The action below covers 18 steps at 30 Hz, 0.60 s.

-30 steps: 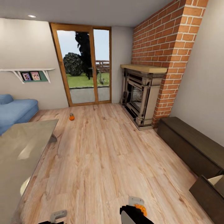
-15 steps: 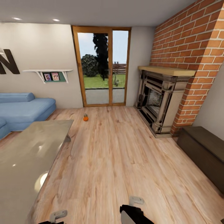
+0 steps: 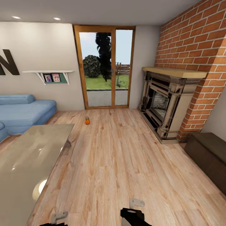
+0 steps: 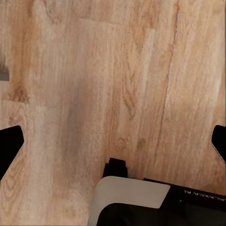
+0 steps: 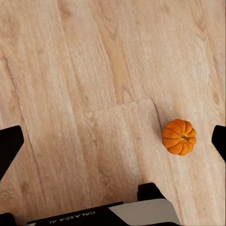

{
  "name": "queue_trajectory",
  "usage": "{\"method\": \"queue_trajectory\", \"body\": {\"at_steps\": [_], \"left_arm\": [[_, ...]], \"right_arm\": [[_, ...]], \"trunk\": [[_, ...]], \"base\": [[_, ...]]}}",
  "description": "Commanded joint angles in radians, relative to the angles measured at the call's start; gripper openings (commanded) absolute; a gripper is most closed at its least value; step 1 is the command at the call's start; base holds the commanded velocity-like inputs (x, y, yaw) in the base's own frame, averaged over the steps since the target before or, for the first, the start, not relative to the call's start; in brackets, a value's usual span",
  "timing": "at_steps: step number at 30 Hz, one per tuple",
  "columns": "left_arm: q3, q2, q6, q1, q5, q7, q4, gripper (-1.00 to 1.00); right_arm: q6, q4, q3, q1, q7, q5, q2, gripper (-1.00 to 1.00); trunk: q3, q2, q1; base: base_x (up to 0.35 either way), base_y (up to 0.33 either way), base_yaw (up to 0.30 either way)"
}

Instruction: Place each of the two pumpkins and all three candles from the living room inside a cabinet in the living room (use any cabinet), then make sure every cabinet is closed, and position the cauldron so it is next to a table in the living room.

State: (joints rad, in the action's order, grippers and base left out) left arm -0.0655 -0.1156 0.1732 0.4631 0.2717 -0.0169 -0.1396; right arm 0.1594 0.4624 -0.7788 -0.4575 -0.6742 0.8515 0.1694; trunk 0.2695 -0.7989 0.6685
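Left first: blue sofa point(image 3: 22, 113) against the wall, grey glossy desk point(image 3: 28, 157) in front of it, nothing of the task on its top that I can make out. Left gripper point(image 4: 113, 141) hangs over bare wood floor point(image 3: 119, 169), fingers spread wide at the frame edges, nothing between them.

Mid-room: one pumpkin point(image 3: 87, 121) on the floor near the glass door point(image 3: 105, 67), well apart from the robot. It looks like something pale sits just behind it, too small to tell.

Right gripper point(image 5: 113, 141) also spread wide, empty. A second pumpkin point(image 5: 179, 136) lies on the floor under it, upright, stem up, off to one side of the finger line, not between the fingers.

Far right: fireplace point(image 3: 166, 103) on the brick wall, then the dark cabinet point(image 3: 208, 157) along the wall, one drawer standing open, out of view now.

Risks, judged:
- Pumpkin under the right gripper is off-centre; a straight descent would probably land one finger on top or clip its side, and a round ribbed body would roll away on smooth wood.
- It sits close to the base, so driving forward could bump or run it off.
- Heading for the far pumpkin first leaves this near one easy to forget.
- Desk corner is close on the left; a turn could swing the left arm into it.
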Motion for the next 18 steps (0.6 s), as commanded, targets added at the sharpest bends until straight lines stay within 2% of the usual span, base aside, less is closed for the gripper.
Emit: {"method": "queue_trajectory", "body": {"at_steps": [1, 10, 18], "left_arm": [[0.000, 0.000, -0.001, 0.000, 0.000, 0.000, 0.000, 1.00], [0.001, -0.001, -0.003, 0.000, 0.000, 0.000, 0.000, 1.00], [0.000, -0.001, -0.004, 0.000, 0.000, 0.000, 0.000, 1.00]], "right_arm": [[-0.001, -0.001, -0.004, 0.000, 0.000, 0.000, -0.001, 1.00], [-0.002, -0.040, -0.011, 0.000, 0.000, 0.000, -0.002, 1.00], [-0.021, -0.044, -0.011, 0.000, 0.000, 0.001, -0.001, 1.00]], "trunk": [[0.000, 0.000, 0.000], [0.000, 0.000, 0.000], [0.000, 0.000, 0.000]], "base": [[0.330, 0.103, 0.000], [0.329, 0.141, 0.000], [0.261, 0.216, 0.000]]}}
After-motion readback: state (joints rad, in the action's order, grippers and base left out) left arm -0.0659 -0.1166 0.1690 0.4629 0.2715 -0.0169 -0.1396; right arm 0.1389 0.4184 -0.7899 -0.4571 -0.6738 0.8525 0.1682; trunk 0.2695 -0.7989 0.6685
